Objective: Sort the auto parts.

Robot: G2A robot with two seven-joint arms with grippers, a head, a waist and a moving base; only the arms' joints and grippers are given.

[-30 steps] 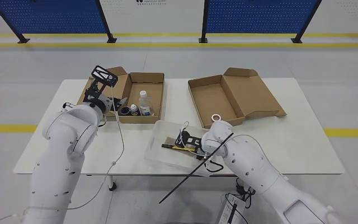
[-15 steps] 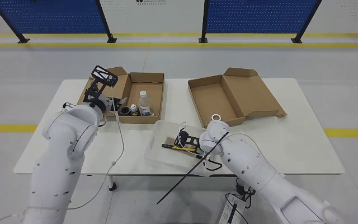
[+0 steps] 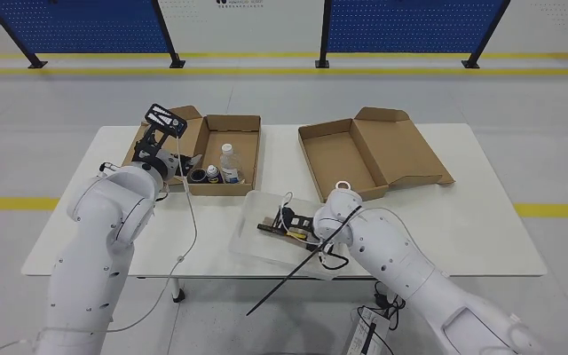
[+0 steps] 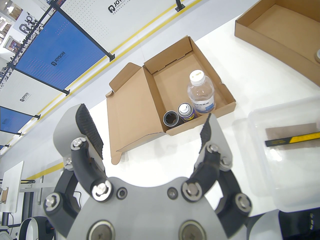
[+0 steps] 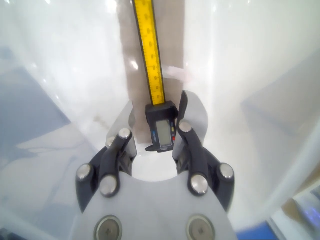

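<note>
The right gripper [image 5: 157,104] is down inside the clear tub [image 5: 225,51]. Its fingers are spread a little, one on each side of the black head of the measuring tool [image 5: 147,38]. One finger looks like it touches the head. The other has a small gap next to it. So I think it is not pinching yet. The tool's long yellow bar sticks out straight ahead of the fingertips. The tool lies on a flat grey strip [image 5: 125,51].

To do this step well, I think the fingers should press together slowly and squarely on the black head, so the tool does not spin. They should grab only the tool, not the strip under it. The long bar may tip down at its far end when lifted, so the grip needs to be firm.

The tub walls stand up on both sides of the gripper. The best way out looks to be straight up, until the bar is over the rim. Only then should it go sideways.

The left gripper [image 4: 145,117] is spread wide and holds nothing. Just past its fingertips is a small box [image 4: 175,76] with a bottle [image 4: 201,93], a spray can [image 4: 186,111] and a black can [image 4: 170,119]. A big box [image 4: 282,26] sits farther off, well apart.
</note>
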